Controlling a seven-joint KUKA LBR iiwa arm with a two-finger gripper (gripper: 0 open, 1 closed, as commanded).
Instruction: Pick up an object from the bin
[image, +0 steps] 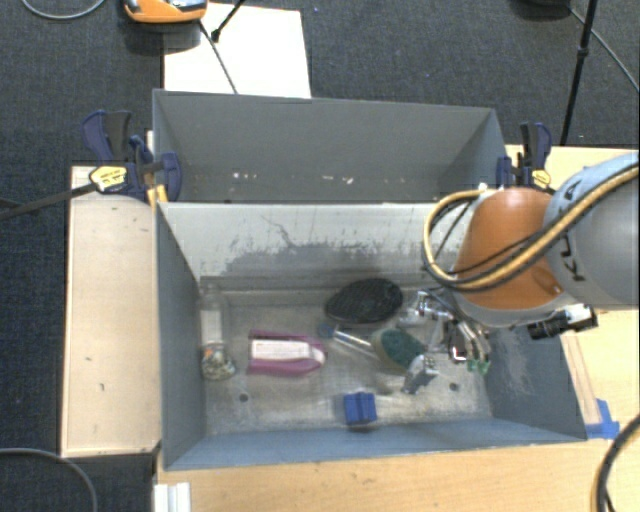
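End effector (428, 368) just beside dark green rounded lump (398, 346).

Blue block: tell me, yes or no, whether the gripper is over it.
No, the blue block lies apart by the bin's near wall; the gripper is beside a dark green thing.

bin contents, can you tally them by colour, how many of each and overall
purple: 1, labelled bottle
black: 1, round ridged disc
dark green: 1, lump
blue: 1, small block
clear: 1, small glass piece
total: 5; a slim grey piece beside the lump may be part of it, not counted
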